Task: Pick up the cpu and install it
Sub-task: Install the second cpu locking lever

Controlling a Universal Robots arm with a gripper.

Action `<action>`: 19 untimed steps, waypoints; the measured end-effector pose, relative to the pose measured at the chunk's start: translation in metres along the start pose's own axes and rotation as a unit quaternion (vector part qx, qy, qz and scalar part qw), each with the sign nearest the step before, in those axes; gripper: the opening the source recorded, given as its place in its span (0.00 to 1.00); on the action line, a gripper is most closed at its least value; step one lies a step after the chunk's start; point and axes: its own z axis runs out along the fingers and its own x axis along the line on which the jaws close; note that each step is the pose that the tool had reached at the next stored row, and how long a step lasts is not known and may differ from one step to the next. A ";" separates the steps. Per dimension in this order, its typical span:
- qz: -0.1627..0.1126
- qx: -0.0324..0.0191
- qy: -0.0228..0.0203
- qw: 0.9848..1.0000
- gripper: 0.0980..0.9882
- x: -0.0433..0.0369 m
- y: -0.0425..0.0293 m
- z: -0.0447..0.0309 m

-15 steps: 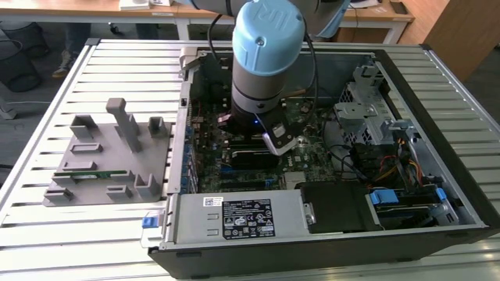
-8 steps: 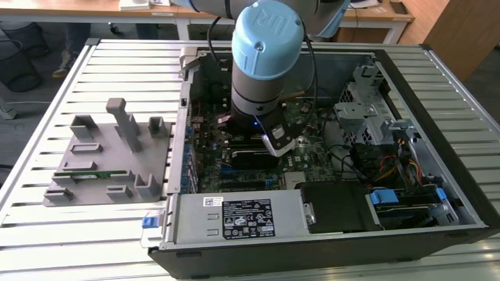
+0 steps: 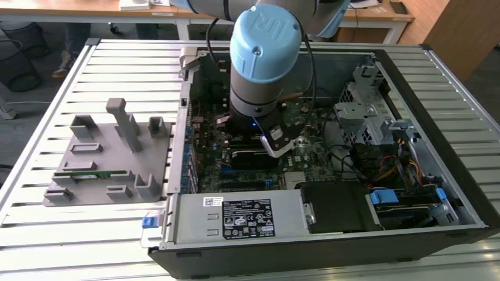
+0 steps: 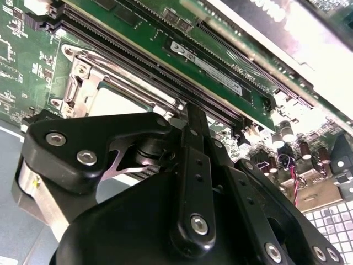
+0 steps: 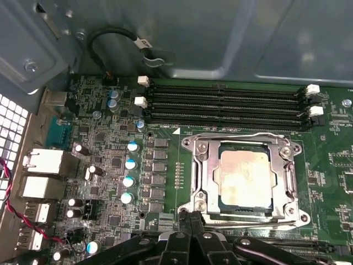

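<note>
1. While the gripper hangs just above the socket, the cpu is seen lying flat in it, metal top up, edges square with the frame.
2. Fingers appear pressed together, grasping nothing.
3. Memory slots run beside the socket.

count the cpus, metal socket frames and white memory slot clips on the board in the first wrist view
cpu: 1
metal socket frame: 1
white slot clips: 4
total: 6
</note>
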 end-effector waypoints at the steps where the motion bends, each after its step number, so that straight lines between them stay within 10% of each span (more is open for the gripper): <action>1: 0.000 0.000 0.000 1.000 0.02 0.0001 -0.0001 0.0003; 19: 0.000 -0.006 0.000 1.000 0.02 0.0021 0.0034 0.0050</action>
